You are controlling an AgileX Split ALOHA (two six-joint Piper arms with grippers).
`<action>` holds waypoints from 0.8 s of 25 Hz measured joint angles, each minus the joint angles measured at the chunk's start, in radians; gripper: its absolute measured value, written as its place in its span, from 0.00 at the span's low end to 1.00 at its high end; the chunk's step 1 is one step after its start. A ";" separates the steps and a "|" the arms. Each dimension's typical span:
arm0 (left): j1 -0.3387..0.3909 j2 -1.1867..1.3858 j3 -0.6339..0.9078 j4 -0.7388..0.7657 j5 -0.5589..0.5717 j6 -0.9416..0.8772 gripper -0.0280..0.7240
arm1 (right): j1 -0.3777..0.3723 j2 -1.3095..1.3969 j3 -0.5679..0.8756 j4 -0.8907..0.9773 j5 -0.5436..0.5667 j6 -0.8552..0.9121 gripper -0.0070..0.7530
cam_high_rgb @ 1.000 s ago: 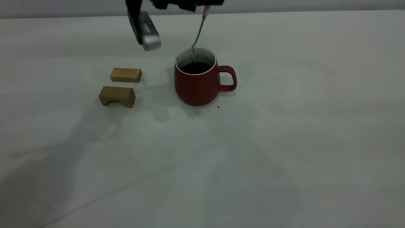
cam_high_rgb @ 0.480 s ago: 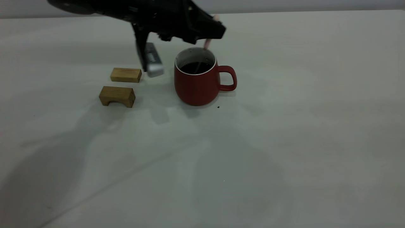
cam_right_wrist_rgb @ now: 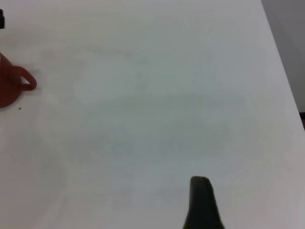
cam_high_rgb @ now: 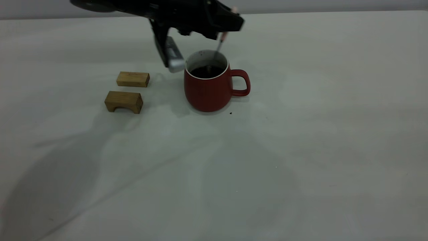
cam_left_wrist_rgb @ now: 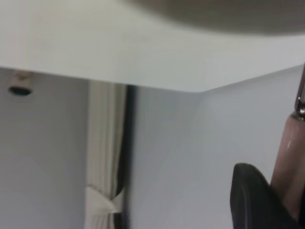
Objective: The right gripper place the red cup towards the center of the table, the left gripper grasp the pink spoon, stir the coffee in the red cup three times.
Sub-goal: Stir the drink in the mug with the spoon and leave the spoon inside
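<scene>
Change: left gripper [cam_high_rgb: 230,28] has shifted a little rightward since half a second ago; spoon [cam_high_rgb: 221,42] now leans slightly more, more of its neck showing above the rim.
Surface [cam_high_rgb: 301,160]: plain off-white, matte, a few dark specks near the cup.
Blocks [cam_high_rgb: 128,92]: two small wooden pieces, one flat, one with an arched underside; well apart from the cup, to its left.
Cup [cam_high_rgb: 209,90]: squat, rounded, dark red matte, white inside, loop handle pointing right; stands near the middle, so placement looks done.
Coffee [cam_high_rgb: 208,71]: nearly black, round surface well below the rim.
Spoon: pale pink handle, grey metal neck; lower end dips into the coffee.
Left gripper: above the cup's far rim, jaws pinching the pink handle.
Right gripper [cam_right_wrist_rgb: 202,202]: off to the right, well away from the cup; whether its jaws are spread I cannot tell.
Progress: stirring appears under way; count of turns cannot be judged.
</scene>
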 joint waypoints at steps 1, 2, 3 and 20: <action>-0.004 0.000 0.002 0.015 0.025 -0.022 0.24 | 0.000 0.000 0.000 0.000 0.000 0.000 0.77; -0.005 0.000 0.007 0.036 0.053 -0.055 0.24 | 0.000 0.000 0.000 0.000 0.000 0.000 0.77; -0.004 0.000 0.015 0.060 0.075 -0.093 0.24 | 0.000 0.000 0.000 0.000 0.000 0.000 0.77; 0.038 0.026 0.017 0.009 0.025 0.069 0.24 | 0.000 0.000 0.000 0.000 0.000 0.000 0.77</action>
